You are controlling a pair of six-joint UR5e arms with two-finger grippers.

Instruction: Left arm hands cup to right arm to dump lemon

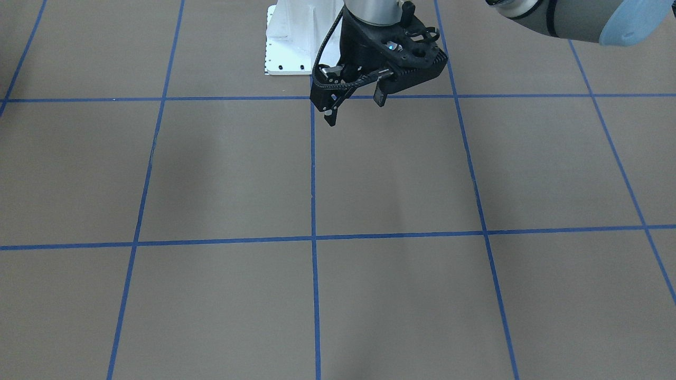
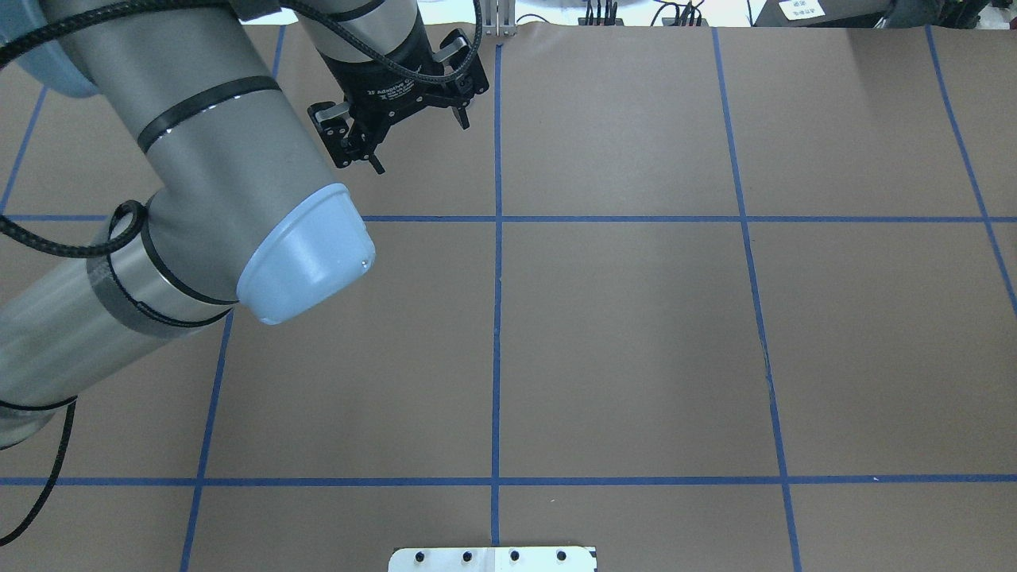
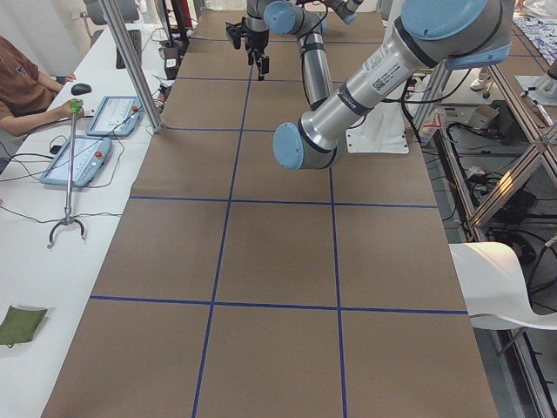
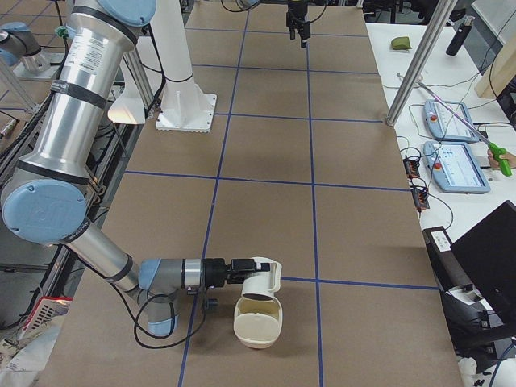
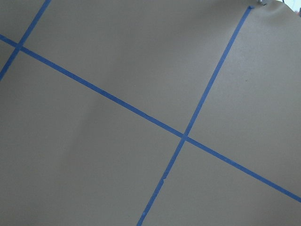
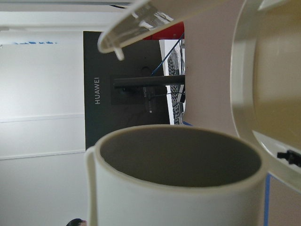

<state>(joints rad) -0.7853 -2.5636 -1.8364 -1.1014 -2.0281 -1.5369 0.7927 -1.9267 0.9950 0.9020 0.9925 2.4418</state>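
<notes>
The cup point(image 4: 260, 278) is seen at the end of the right arm point(image 4: 81, 105), tipped on its side over a cream container point(image 4: 258, 326) on the counter point(image 4: 266, 193) — the right arm's fingers point(image 4: 240, 265) are clamped on it. The left arm's fingers point(image 1: 330, 115) are spread, nothing held. No lemon is seen anywhere — it could be stuck inside, or flung past the rim if tipped fast
</notes>
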